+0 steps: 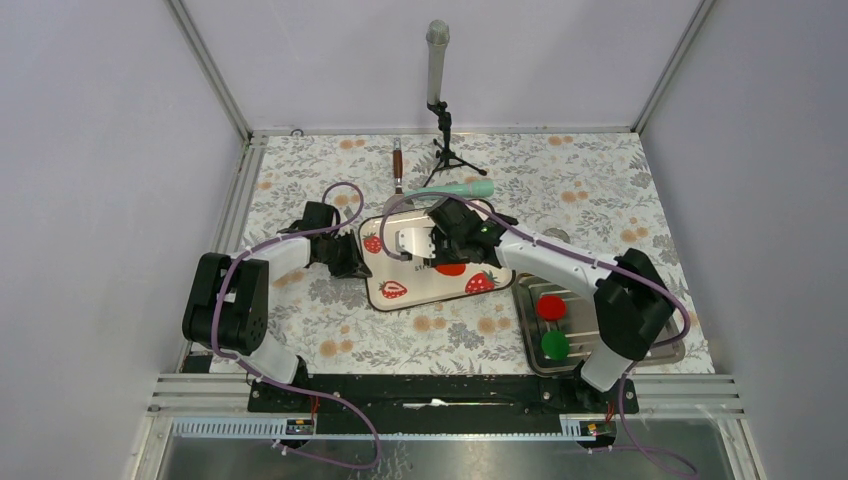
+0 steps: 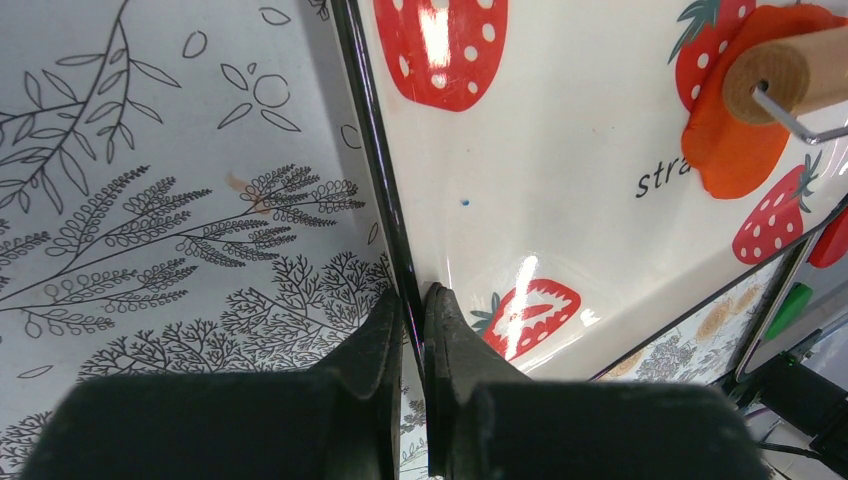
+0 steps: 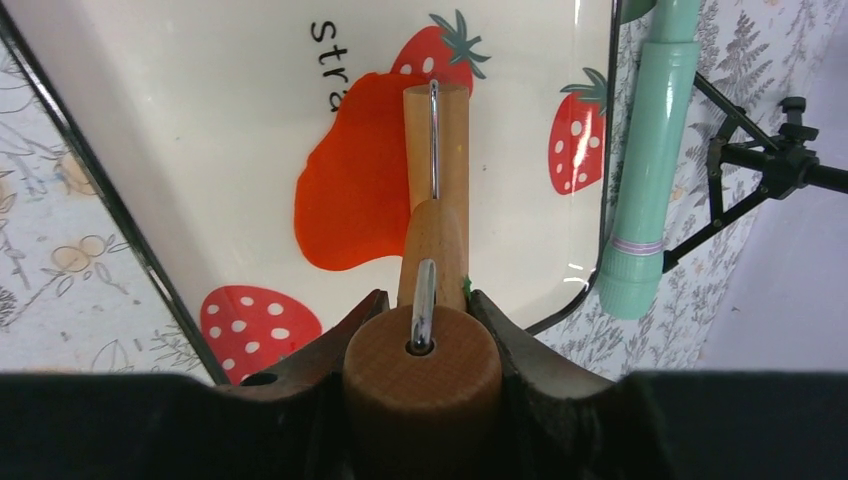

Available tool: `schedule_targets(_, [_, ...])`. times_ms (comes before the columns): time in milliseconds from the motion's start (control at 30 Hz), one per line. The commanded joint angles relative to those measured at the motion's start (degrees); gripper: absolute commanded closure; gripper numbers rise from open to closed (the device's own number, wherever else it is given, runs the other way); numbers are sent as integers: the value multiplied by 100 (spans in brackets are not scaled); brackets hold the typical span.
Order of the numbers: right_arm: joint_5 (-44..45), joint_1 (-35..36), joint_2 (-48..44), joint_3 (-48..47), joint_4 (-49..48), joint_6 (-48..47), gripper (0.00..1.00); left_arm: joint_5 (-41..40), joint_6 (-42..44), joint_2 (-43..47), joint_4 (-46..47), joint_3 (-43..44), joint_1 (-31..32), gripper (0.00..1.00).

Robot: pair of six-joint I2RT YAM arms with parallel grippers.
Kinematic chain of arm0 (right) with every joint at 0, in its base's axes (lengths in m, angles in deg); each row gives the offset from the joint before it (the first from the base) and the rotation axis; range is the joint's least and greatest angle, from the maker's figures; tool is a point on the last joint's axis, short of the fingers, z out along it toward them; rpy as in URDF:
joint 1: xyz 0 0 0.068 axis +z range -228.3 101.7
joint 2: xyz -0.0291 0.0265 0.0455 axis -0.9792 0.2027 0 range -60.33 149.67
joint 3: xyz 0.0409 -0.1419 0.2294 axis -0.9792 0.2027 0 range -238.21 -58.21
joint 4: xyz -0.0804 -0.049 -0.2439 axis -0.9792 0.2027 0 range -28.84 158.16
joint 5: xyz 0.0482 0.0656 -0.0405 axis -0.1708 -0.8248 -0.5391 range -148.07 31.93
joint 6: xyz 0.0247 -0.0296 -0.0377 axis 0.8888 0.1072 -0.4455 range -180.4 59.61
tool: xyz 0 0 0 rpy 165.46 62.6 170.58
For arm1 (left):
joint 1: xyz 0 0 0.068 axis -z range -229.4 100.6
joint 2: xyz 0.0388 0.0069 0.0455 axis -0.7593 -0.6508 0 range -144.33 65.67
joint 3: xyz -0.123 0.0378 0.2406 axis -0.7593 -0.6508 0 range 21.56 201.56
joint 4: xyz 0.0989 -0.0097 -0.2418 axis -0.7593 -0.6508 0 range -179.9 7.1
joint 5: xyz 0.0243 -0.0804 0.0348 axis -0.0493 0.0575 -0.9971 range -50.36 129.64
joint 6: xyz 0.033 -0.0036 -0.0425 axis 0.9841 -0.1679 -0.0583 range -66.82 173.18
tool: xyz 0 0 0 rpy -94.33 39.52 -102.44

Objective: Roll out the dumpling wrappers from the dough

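The dough (image 3: 350,200) is a flat, irregular orange-red sheet on the white strawberry tray (image 3: 200,130). A small wooden roller (image 3: 436,150) lies across the dough's right side. My right gripper (image 3: 425,300) is shut on the roller's round wooden handle (image 3: 422,370). From above, the right gripper (image 1: 440,248) sits over the tray's middle, with the dough (image 1: 450,268) just in front of it. My left gripper (image 2: 413,300) is shut on the tray's thin black left rim (image 2: 380,180). No dumpling wrappers are in view.
A mint-green rolling pin (image 3: 645,170) lies just past the tray's far edge, beside a microphone tripod (image 1: 440,140). A brown-handled tool (image 1: 397,165) lies at the back. A metal tray (image 1: 640,350) at the right holds a red disc (image 1: 550,307) and a green disc (image 1: 554,345).
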Motion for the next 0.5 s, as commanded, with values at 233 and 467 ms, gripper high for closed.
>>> schedule_targets(233, [-265,-262,806,-59,88,-36,100,273,495,-170,-356,-46,195,100])
schedule_targets(467, [-107,-299,581,-223,132,152,100,279,541,-128,-385,-41,195,100])
